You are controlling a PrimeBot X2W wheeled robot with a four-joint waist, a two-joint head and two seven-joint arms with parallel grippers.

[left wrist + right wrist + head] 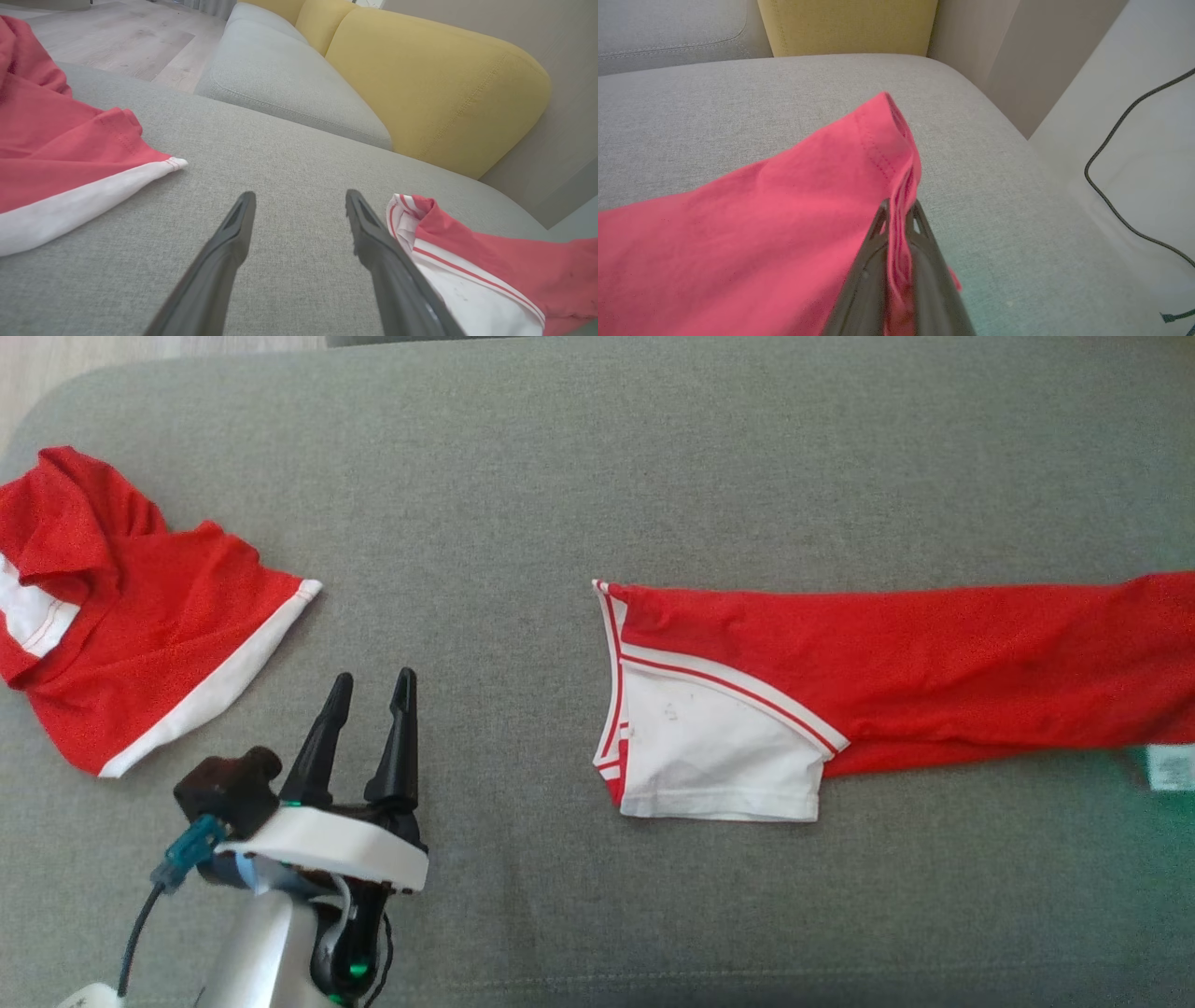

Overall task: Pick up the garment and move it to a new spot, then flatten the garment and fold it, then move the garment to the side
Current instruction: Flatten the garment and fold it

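A grey sofa seat (523, 476), yellow backrest (434, 84) and wood floor (126, 42) beyond. The left pincer (373, 677) is released. The right pincer (899, 210) is clenched on the red garment (761, 224).

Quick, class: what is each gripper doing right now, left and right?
Left gripper: open, holding nothing.
Right gripper: closed on an edge of the red garment.

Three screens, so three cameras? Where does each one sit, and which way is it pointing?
Head view: on the robot's head, looking down on the grey cushion; its open left claw shows lower left.
Left wrist view: on the left wrist, looking along that claw's fingers across the cushion toward the yellow backrest.
Right wrist view: on the right wrist, looking along the right claw, shut on the long red garment.
Shared: head and left wrist views both show that garment's white end and the other red garment.
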